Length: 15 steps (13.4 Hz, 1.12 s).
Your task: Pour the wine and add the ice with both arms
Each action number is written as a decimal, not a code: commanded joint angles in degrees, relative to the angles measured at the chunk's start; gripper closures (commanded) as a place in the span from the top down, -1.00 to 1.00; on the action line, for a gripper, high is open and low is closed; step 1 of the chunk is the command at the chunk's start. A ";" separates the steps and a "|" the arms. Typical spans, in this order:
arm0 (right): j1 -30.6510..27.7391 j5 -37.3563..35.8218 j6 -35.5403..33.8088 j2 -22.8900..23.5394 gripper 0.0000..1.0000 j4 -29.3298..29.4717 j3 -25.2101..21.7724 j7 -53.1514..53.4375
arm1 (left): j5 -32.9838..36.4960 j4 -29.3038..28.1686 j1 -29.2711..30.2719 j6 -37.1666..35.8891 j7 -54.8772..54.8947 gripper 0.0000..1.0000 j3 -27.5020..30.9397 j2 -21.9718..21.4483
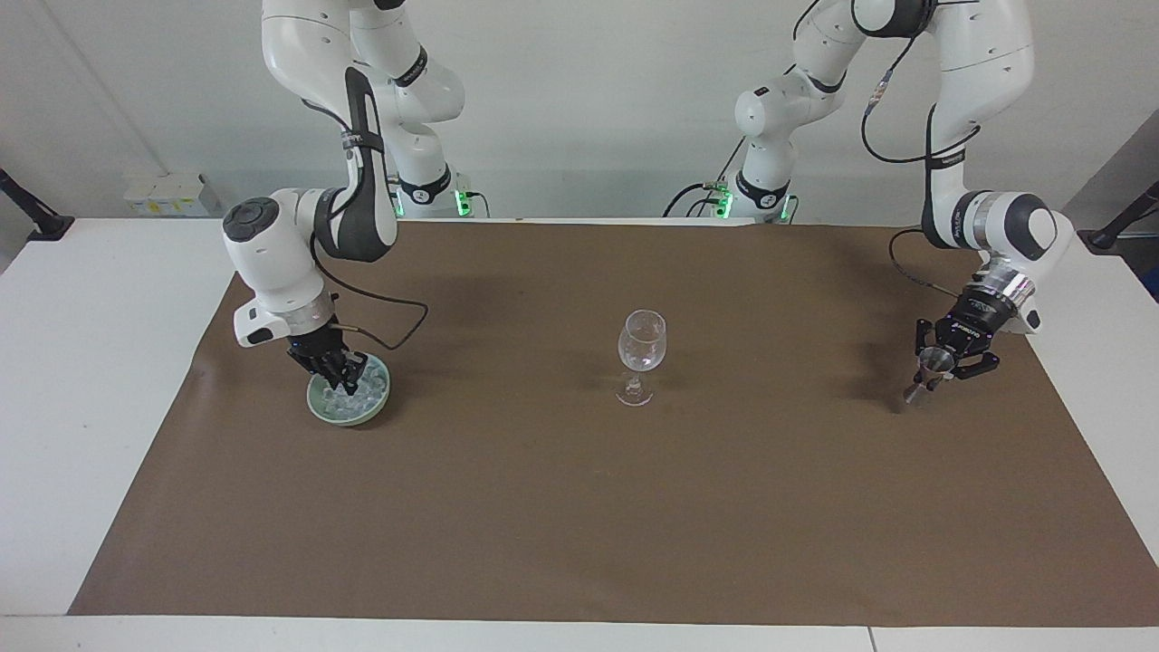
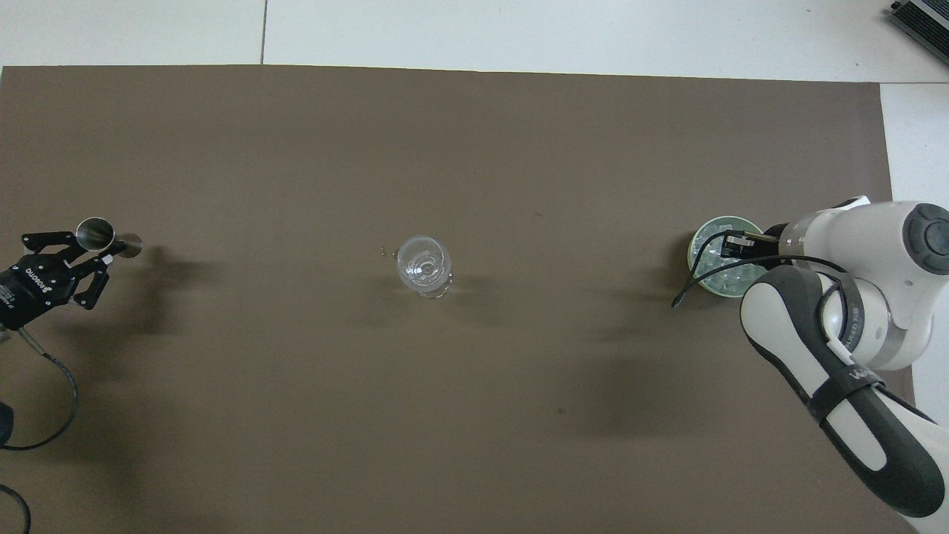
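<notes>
1. Clear, glassy ice cubes (image 1: pixel 351 398) lie heaped in a pale green round bowl (image 1: pixel 319 409) on the brown paper mat (image 1: pixel 579 507), toward the right arm's end of the table. We judge them light, hard and slippery; grip one cube across two flat faces, lightly, or it may squirt out.
2. The right gripper (image 1: pixel 337 375) reaches steeply down into the bowl from a bent wrist. Its fingertips are a little apart among the cubes. Whether a cube is caught between them we cannot tell.
3. The left gripper (image 1: pixel 942 361) is clamped on the waist of a small steel double-cone measuring cup (image 1: pixel 925 375), toward the left arm's end of the mat. The forearm hangs down and the wrist slants inward. The cup is held clear of the mat.
4. A clear stemmed wine glass (image 1: pixel 640 355) stands upright at mid-mat, well apart from both grippers. We judge it fragile and easily tipped; approach its rim from above without contact.
</notes>
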 commanded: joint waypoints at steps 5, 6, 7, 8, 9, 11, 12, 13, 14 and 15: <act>-0.27 0.78 -14.59 -3.14 -1.00 10.73 0.92 0.83 | 2.61 -3.77 1.38 -3.30 -1.08 -1.00 -0.38 -0.90; -0.27 0.77 -17.06 -3.32 -1.00 12.58 1.27 1.10 | 2.61 -4.39 1.30 -3.30 -0.99 -1.00 -0.47 -0.99; -0.19 0.77 -19.78 -3.41 -1.00 14.95 1.71 2.06 | 2.61 -4.74 0.86 -3.39 -0.99 -1.00 -0.47 -0.99; -0.10 0.43 -22.59 -3.58 -1.00 17.84 2.32 3.37 | 2.52 -4.92 0.51 -3.48 -0.99 -1.00 -0.56 -0.99; -0.01 -0.27 -24.88 -3.58 -1.00 20.22 3.11 5.04 | 2.52 -5.27 0.42 -3.48 -0.99 -1.00 -0.56 -0.99; 0.08 -0.98 -29.63 -3.67 -1.00 24.27 5.66 9.07 | 2.52 -5.45 -0.20 -3.39 -0.91 -1.00 -0.73 -0.90; 0.17 -2.55 -30.87 -3.67 -1.00 25.68 7.58 12.14 | 2.35 -5.54 -0.63 -3.39 -0.91 -1.00 -0.82 -0.90; 0.17 -4.57 -31.14 -3.67 -1.00 26.30 9.95 15.74 | 2.34 -5.63 -0.99 -3.39 -0.91 -1.00 -0.91 -0.90; 0.25 -5.89 -31.14 -3.67 -1.00 27.09 12.07 19.08 | 2.17 -5.89 -1.69 -3.39 -0.91 -1.00 -0.91 -0.82; 0.25 -5.90 -31.14 -3.59 -1.00 28.06 13.74 21.90 | 2.08 -5.89 -1.87 -3.39 -0.82 -1.00 -0.91 -0.55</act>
